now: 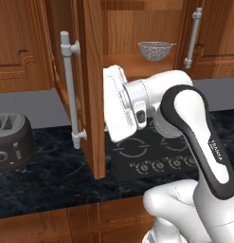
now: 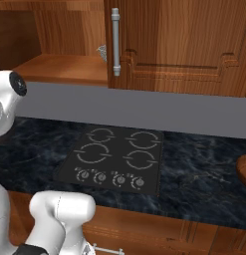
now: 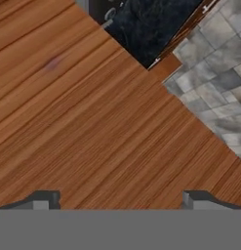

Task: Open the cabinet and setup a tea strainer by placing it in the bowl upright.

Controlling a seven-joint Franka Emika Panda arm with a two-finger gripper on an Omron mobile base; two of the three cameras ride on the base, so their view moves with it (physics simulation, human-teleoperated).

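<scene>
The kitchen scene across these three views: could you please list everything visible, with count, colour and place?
cabinet: one, reddish-brown wood, on the wall above the counter, left door swung open, grey bar handles
tea strainer: one, silver mesh, on the cabinet shelf
toaster: one, dark grey, far left on the counter
cooktop: one, black, four burners, set in the counter
counter: one, dark marbled
floor: grey tiles, hand view
arm: one, white with dark joints
end effector: one, dark tips, open, close to a wooden door face
</scene>
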